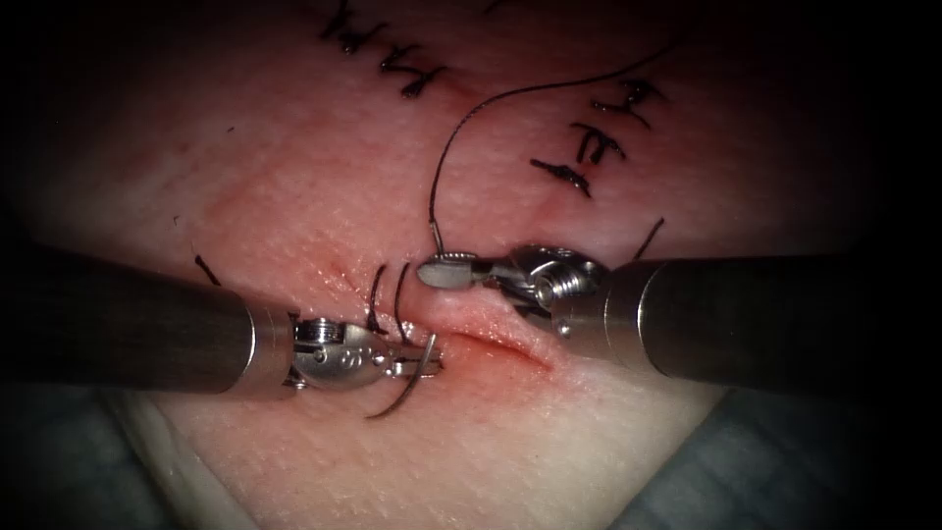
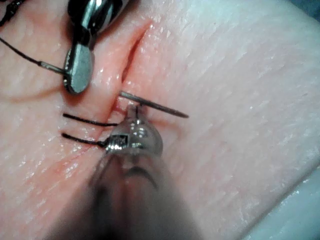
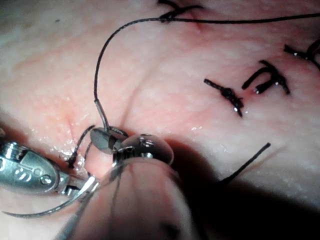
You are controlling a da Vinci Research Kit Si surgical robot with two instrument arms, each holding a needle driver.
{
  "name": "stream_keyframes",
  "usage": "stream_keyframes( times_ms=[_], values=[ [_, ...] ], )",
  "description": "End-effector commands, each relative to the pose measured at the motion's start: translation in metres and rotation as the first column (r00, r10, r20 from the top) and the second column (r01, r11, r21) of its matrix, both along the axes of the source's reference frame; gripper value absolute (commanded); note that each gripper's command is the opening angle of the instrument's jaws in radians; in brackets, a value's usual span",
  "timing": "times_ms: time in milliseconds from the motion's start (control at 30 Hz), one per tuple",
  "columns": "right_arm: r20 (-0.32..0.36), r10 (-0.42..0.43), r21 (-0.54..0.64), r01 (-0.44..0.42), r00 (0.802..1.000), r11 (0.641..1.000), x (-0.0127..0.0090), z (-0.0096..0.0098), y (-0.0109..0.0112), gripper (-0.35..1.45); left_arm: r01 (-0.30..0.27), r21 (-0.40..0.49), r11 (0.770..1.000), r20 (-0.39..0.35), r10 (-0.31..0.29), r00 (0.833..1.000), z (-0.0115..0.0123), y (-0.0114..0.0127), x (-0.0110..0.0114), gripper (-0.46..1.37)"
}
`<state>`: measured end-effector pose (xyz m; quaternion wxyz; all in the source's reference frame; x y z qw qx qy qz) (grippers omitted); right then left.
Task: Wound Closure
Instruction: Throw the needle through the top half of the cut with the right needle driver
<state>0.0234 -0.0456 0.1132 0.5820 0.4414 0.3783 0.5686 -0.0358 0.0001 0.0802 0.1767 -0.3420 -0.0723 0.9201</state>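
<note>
The curved needle [image 1: 402,397] passes through the tissue [image 1: 294,177] at the left end of the open cut [image 1: 500,344]. Its pointed half sticks out on the near side, and my left tool [image 1: 424,358] is shut on it just where it leaves the tissue. The same grip appears in the left wrist view, left tool [image 2: 132,111] on needle [image 2: 160,107]. The tail end rises on the far side, where my right tool [image 1: 442,273] meets it with jaws that look closed on it. The thread [image 1: 510,93] arcs up and right from the tail.
Two dark stitches [image 1: 389,299] cross the wound just left of the open cut. Older knotted stitches [image 1: 589,147] and a cut thread end [image 1: 648,236] lie further back. Red fluid wets the cut's edges. Cloth [image 1: 687,481] borders the tissue in front.
</note>
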Motion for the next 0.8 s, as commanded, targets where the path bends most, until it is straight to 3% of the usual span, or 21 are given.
stream_keyframes(
  times_ms=[33,800],
  values=[
    [-0.003,-0.004,0.01,0.004,1.0,1.0,0.0001,-0.0001,0.0,-0.35,-0.003,0.006,1.0,0.005,0.003,1.0,-0.0001,0.0001,-0.0001,-0.35],
    [-0.01,-0.002,0.008,0.002,1.0,1.0,0.0006,0.0003,0.0005,-0.35,-0.009,0.0,1.0,0.003,0.009,1.0,-0.0002,0.0003,-0.0005,-0.35]
  ],
)
